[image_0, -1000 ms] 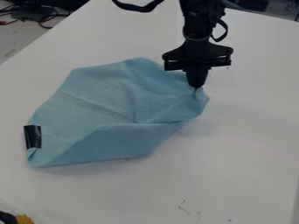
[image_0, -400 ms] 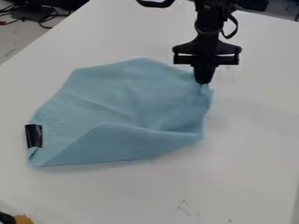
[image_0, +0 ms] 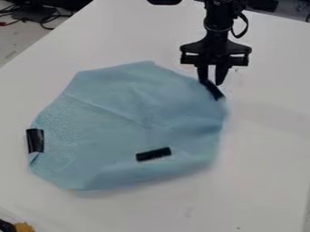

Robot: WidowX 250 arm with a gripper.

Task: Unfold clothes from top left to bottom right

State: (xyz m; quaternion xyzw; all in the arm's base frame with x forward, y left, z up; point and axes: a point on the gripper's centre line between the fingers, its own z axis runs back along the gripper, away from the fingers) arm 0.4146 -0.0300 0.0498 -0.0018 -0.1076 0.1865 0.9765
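The blue cloth (image_0: pixel 115 122) lies spread on the tabletop (image_0: pixel 266 149), nearer the left edge than the right, black strips (image_0: pixel 153 154) on its left and lower parts. At its upper right, by another black strip (image_0: pixel 215 91), the gripper (image_0: pixel 211 83) has its jaws apart.
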